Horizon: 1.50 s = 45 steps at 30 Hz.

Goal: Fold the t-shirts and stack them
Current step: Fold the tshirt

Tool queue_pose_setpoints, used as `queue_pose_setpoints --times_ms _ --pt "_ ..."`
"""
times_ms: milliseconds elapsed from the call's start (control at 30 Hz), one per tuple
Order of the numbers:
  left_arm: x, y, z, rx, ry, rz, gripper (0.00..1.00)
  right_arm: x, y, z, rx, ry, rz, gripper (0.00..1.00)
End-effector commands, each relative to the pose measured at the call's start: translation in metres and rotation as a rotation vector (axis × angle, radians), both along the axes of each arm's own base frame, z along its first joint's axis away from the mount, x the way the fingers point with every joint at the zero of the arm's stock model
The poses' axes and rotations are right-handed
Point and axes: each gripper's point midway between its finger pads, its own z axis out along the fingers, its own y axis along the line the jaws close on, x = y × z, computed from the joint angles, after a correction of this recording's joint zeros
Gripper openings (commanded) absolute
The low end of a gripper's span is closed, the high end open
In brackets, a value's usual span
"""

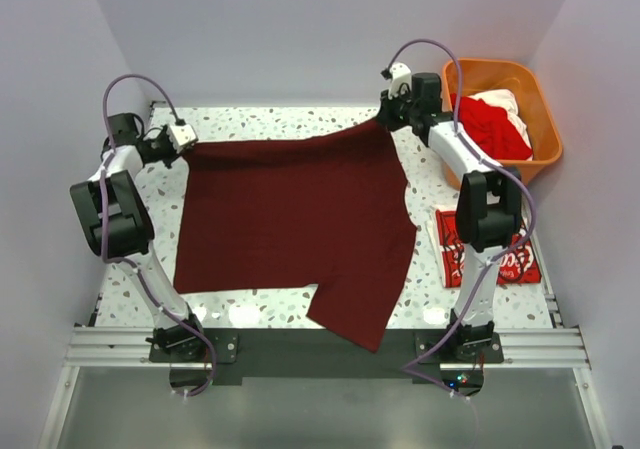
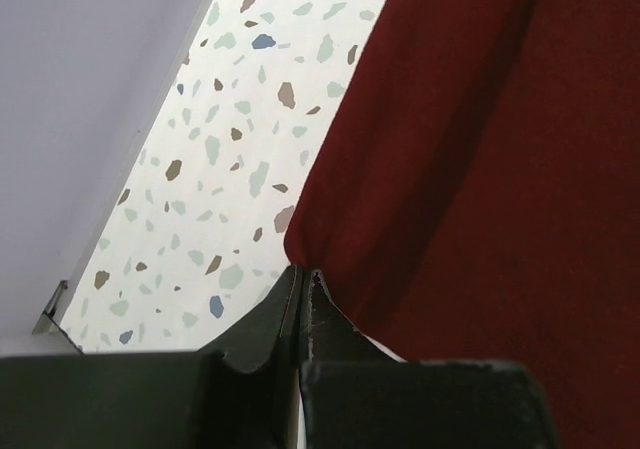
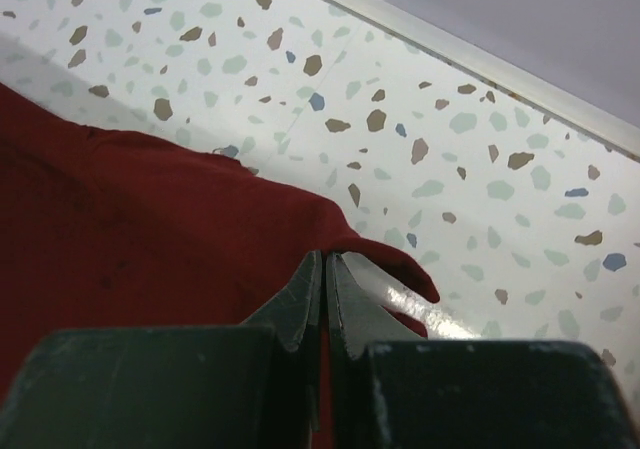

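Red Coca-Cola t-shirt (image 1: pixel 522 267), overhead view only

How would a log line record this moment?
left gripper: shut on maroon shirt corner | right gripper: shut on other corner | red shirt: folded, right | basket: far right

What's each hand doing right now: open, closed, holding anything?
Left hand: closed on a corner of the maroon t-shirt.
Right hand: closed on the same maroon t-shirt.
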Motion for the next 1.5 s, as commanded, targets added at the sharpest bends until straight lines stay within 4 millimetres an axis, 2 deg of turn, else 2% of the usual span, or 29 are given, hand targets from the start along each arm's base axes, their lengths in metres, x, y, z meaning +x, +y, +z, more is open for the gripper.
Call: queue_pose_setpoints --times_ms 0,133,200,233,300,400,567,600,767,900,1067,1200,1467 --pt "-0.006 0.006 0.037 0.024 -0.104 -0.036 0.00 -0.013 -0.002 0.042 0.002 -0.084 0.029 0.00" --pt "-0.023 0.002 0.030 0.041 -0.069 -0.079 0.00 -0.029 -0.003 0.039 -0.004 -0.065 0.041 0.00" --pt "-0.027 0.000 0.028 0.067 -0.073 -0.110 0.00 -0.036 -0.004 0.044 -0.007 -0.069 0.050 0.00" --pt "-0.033 -0.002 0.025 0.065 -0.055 -0.119 0.00 -0.041 -0.004 0.039 -0.011 -0.054 0.055 0.00" --pt "-0.037 -0.002 0.020 0.084 -0.056 -0.137 0.00 -0.047 -0.005 0.044 -0.018 -0.062 0.066 0.00" --pt "-0.044 -0.004 0.015 0.101 -0.047 -0.162 0.00 -0.059 -0.006 0.038 -0.026 -0.040 0.081 0.00" --pt "-0.052 -0.001 0.011 0.138 -0.050 -0.183 0.00 -0.082 -0.004 0.022 -0.014 0.033 0.103 0.00" --pt "-0.053 -0.001 0.010 0.141 -0.047 -0.187 0.00 -0.088 -0.003 0.013 -0.014 0.056 0.110 0.00" --pt "-0.057 0.002 0.005 0.173 -0.041 -0.215 0.00 -0.104 -0.002 0.005 -0.026 0.078 0.126 0.00" --pt "-0.066 0.002 -0.009 0.189 -0.003 -0.245 0.00 -0.117 0.000 -0.011 -0.050 0.112 0.151 0.00" --pt "-0.075 0.005 -0.030 0.238 0.037 -0.269 0.00 -0.130 0.001 -0.033 -0.082 0.164 0.176 0.00" --pt "-0.079 0.005 -0.039 0.250 0.045 -0.271 0.00 -0.137 0.000 -0.050 -0.105 0.202 0.183 0.00" --pt "-0.087 0.003 -0.049 0.262 0.073 -0.282 0.00 -0.135 -0.004 -0.069 -0.159 0.235 0.198 0.00"
